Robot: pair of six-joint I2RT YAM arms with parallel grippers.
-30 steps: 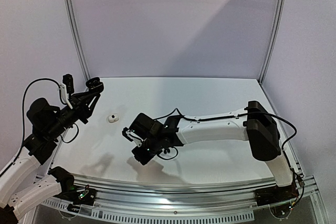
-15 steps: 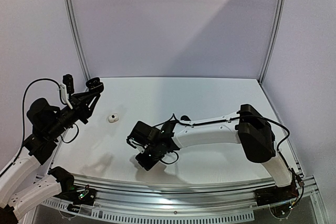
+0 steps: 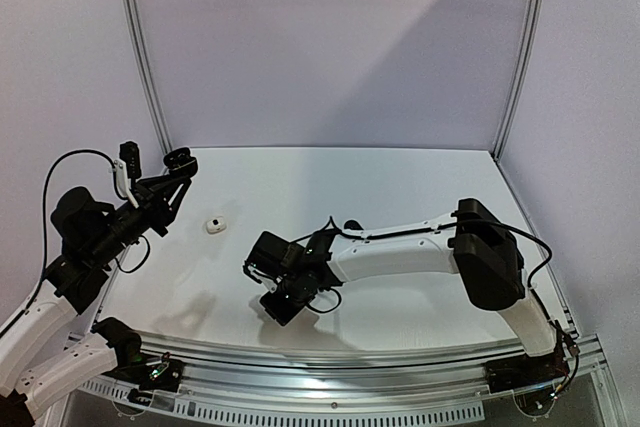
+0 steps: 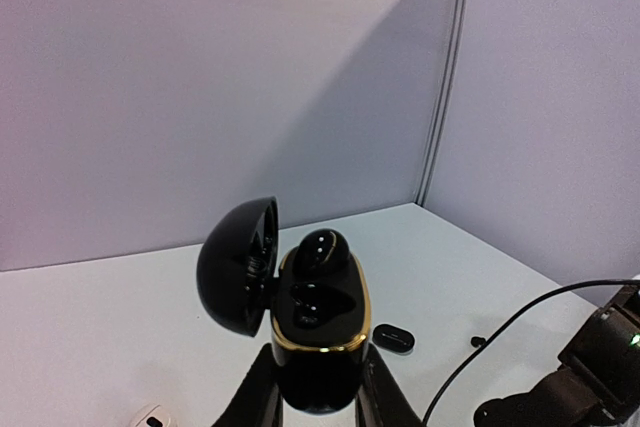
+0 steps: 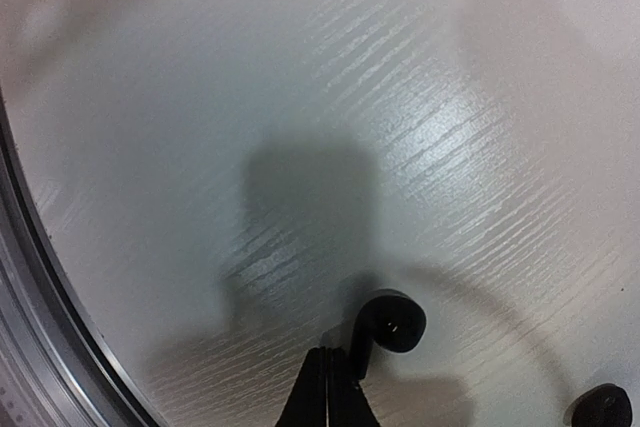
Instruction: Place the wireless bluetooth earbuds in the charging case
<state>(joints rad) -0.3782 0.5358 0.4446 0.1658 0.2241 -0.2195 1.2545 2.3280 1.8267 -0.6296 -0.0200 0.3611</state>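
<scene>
My left gripper (image 3: 176,169) is raised over the table's left side and shut on an open black charging case with a gold rim (image 4: 318,319). Its lid (image 4: 237,265) is swung out to the left. One glossy black earbud (image 4: 320,250) sits in the far slot, and the near slot looks dark and hollow. My right gripper (image 3: 283,304) is low over the near part of the table with its fingers (image 5: 328,389) pressed together. A black hook-shaped earbud (image 5: 388,325) lies against the right side of the fingertips, its stem beside them, not between them.
A small white piece (image 3: 212,226) lies on the table left of centre and shows in the left wrist view (image 4: 150,417). A small closed black case (image 4: 393,337) lies further right. Another black piece (image 5: 600,407) lies near the right gripper. The table's metal front rail (image 5: 25,277) is close by.
My right arm has swung nearer the front edge and lowered its gripper toward the table. The left arm and the case have not moved.
</scene>
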